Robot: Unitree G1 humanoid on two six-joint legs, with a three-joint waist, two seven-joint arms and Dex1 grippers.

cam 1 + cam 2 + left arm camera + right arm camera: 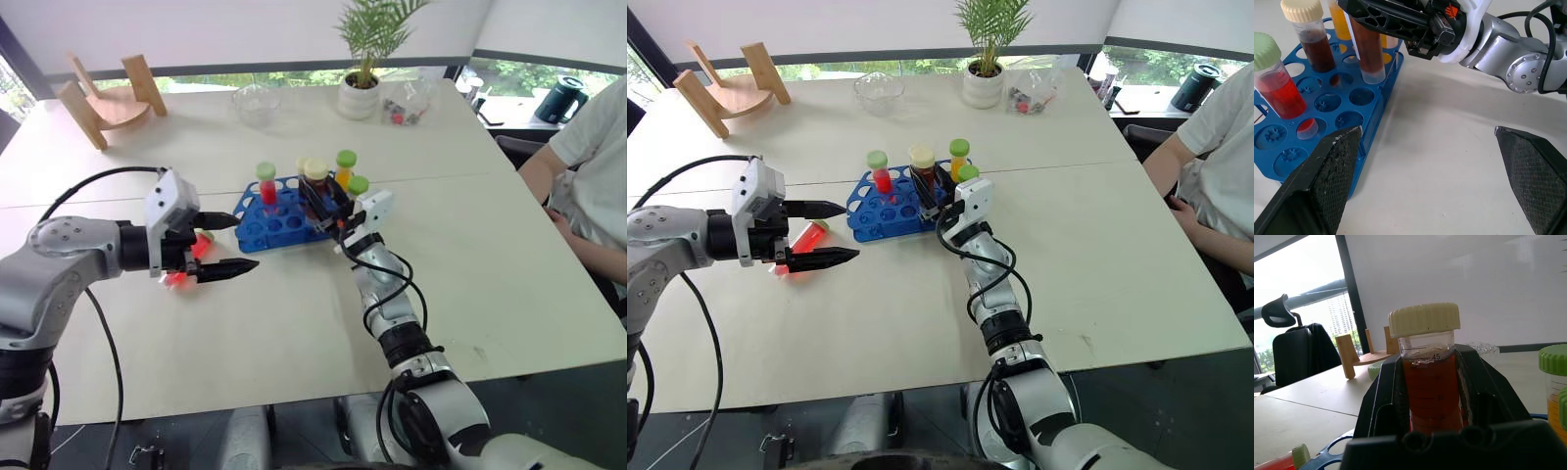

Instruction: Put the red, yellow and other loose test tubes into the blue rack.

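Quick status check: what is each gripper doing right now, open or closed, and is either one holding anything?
Left gripper: open, holding nothing.
Right gripper: shut on the brown test tube, upright over the blue rack.

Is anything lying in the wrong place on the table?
Yes. One red tube lies on its side on the table, left of the blue rack, by the open left hand, not yet put away. The right hand holds a brown tube over the rack.

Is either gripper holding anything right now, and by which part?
The right gripper holds the brown tube with a cream cap by its body, below the cap, over the blue rack. The left gripper is open and holds nothing.
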